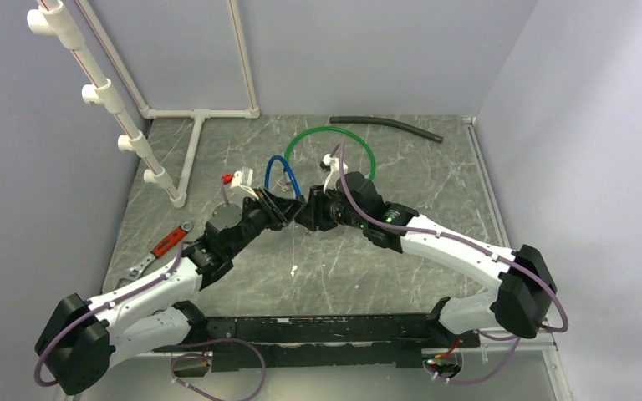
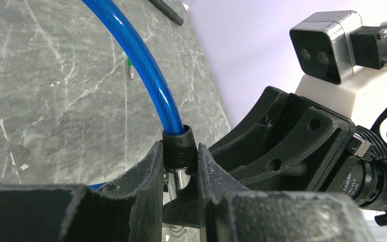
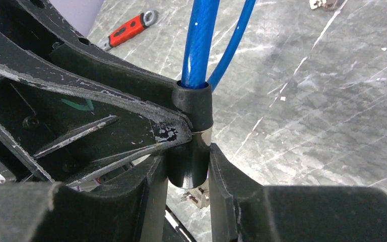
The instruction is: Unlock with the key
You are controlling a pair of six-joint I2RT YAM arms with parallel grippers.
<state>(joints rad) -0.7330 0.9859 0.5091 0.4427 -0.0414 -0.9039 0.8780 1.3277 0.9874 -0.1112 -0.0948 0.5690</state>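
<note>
Left arm pose: your left arm reaches forward and inward from the near-left corner. The left gripper sits at worktop centre, nose to nose with the other one.
Right arm pose: mirrors it from the near-right, elbow out. The right gripper is right against the left; from above you can't tell if they touch.
Left jaws: narrow, clamped on the black collar where the blue cable enters. A shiny metal neck shows just under it.
Right jaws: narrow, clamped on the black barrel of the blue cable lock, just below the collar.
Lock location: held between both grippers at centre, barrel upright in the wrist views, loop arching toward the far wall.
Key: a small metal piece hangs under the barrel; can't tell if it's the key.
Room: bare worktop on the near side of the grippers. A green cable loop lies just behind the right gripper, a black hose at the far edge, a white pipe frame far left, and a red-handled wrench beside the left forearm. Walls close in on three sides.
Materials: worktop is grey, marble-look, with white veins. Cable is glossy blue and round. Finger pads are matte black, scuffed at the edges.
</note>
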